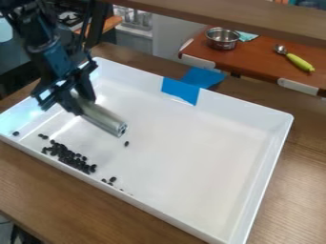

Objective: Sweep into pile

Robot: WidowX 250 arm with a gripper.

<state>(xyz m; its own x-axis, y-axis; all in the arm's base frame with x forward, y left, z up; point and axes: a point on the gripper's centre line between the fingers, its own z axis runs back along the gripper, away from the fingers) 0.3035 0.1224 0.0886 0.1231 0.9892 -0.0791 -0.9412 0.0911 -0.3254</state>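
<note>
A brown wood-grain table point(299, 190) runs along the left, bottom and right of the frame. A wooden beam point(229, 18) slants across the top. Under it, at upper right, stands a reddish-brown counter point(255, 59) with white edge pieces point(298, 86) — on it sit a metal pot point(222, 40), a teal cloth point(247, 36) just beside the pot, and a spoon-like utensil with a green handle point(299, 63). At upper centre is a pale grey panel point(168, 40) — glassware point(135, 18) stands along its top, catching light

Black arm point(45, 45), blocky segments, bluish sheen
</note>
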